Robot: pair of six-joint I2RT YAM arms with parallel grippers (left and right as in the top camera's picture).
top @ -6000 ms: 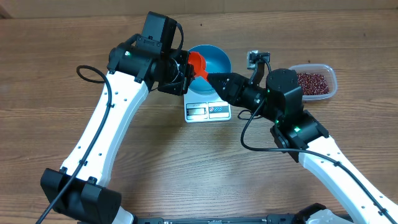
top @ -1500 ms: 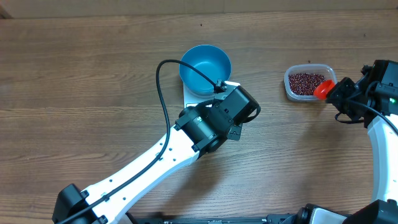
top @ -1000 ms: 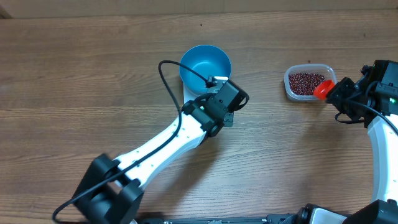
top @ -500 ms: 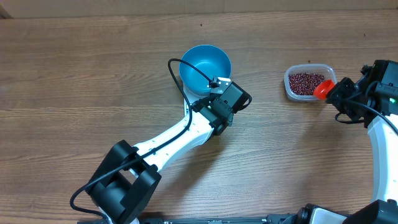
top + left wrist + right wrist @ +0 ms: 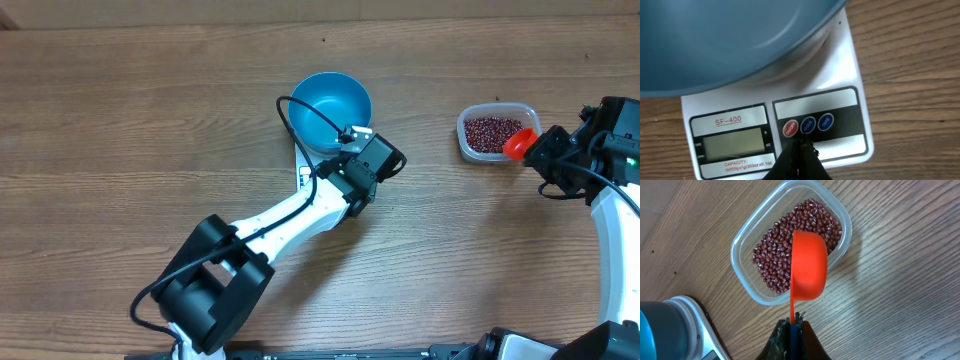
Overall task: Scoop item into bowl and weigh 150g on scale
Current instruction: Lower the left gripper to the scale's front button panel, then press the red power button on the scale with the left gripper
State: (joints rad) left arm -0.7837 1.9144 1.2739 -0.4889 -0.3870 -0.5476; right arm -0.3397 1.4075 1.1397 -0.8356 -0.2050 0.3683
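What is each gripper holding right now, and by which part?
Right gripper: the orange scoop, pinched at the end of its thin handle. Left gripper: nothing; its shut tips are at the front of the scale.

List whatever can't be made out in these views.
- Small white kitchen scale: overhead, the left arm covers most of it; in the left wrist view its grey display shows no readable digits.
- Orange plastic scoop: the right wrist view shows only a smooth orange face and overhead it is too small, so whether it holds small red-brown beans is unclear.
- Left gripper: shut, it hides whether it touches the scale.
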